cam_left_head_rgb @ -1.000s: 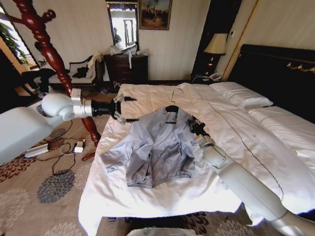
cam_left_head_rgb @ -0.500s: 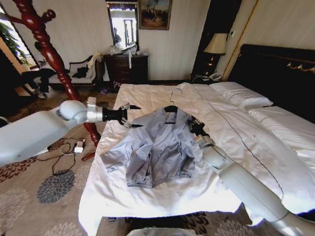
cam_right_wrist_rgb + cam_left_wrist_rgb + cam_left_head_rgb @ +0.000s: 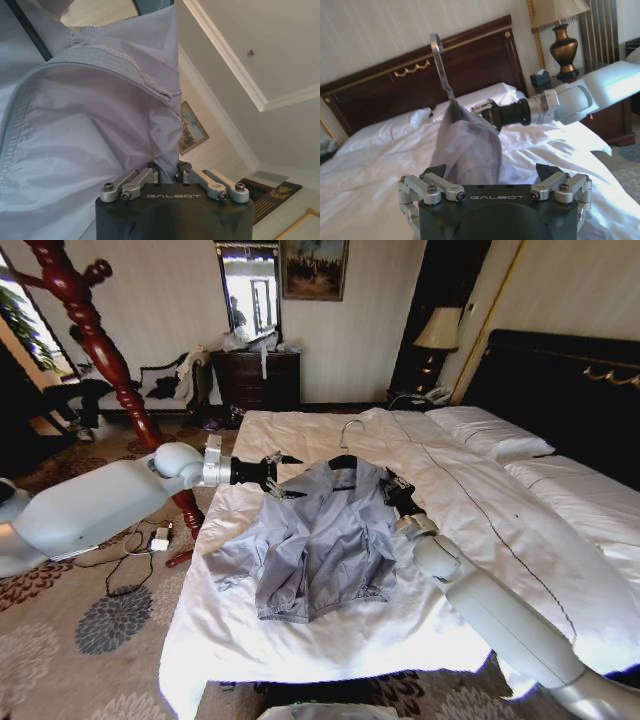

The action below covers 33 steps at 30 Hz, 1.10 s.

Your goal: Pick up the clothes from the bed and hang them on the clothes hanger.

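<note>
I am standing at the long side of the big wide bed with the smooth white duvet (image 3: 330, 640) and the tall black headboard. The thin pale grey-lavender jacket with the long sleeves (image 3: 315, 535) is lying spread out in the middle of the bed, and its collar end is pointing toward the far side of the room. The slim black three-cornered hanger with the thin wire hook (image 3: 348, 455) is sitting at the collar, with its hook poking up above the duvet. My right gripper (image 3: 392, 490) is resting at the jacket's right shoulder, and in the right wrist view its fingers (image 3: 150, 176) are pinched tight on a fold of the pale cloth (image 3: 95, 125). My left gripper (image 3: 278, 473) is reaching in from the left side of the bed, just beside the left shoulder, and its fingers (image 3: 547, 172) are spread apart with nothing in them; the lifted bit of jacket is standing just in front of them. I think I am in the step of getting the jacket onto the hanger. To do it well, I should keep my right pinch firm, take hold of the other shoulder gently, and keep the cloth from slipping off the hanger ends.
</note>
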### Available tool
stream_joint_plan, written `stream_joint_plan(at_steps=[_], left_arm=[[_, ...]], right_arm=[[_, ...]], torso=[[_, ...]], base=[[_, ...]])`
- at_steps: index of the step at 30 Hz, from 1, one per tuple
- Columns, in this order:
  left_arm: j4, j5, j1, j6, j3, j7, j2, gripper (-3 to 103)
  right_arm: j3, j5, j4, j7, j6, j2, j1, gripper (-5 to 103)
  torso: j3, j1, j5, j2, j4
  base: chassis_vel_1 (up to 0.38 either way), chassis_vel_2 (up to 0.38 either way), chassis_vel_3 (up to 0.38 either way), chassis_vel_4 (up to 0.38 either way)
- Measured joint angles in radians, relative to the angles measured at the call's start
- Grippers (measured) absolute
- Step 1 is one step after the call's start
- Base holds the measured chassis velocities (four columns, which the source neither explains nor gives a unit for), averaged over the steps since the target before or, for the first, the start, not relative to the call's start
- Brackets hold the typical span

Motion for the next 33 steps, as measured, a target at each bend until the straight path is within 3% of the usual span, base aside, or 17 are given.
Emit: stream_joint_plan(at_steps=[9,33], left_arm=[[0.010,-0.013,-0.019,0.020,0.050,-0.003,-0.014,100],[0.108,-0.034,-0.079,0.033,0.100,-0.056,-0.156,100]], right_arm=[[-0.011,-0.024,-0.010,-0.004,0.011,0.010,0.022,15],[-0.012,-0.089,0.016,-0.024,0.021,0.012,0.008,15]], torso=[[0.000,0.000,-0.0001,0.000,0.0002],[0.000,0.000,0.0000,0.000,0.0000]], base=[[0.000,0.000,0.000,0.000],[0.000,0.000,0.000,0.000]])
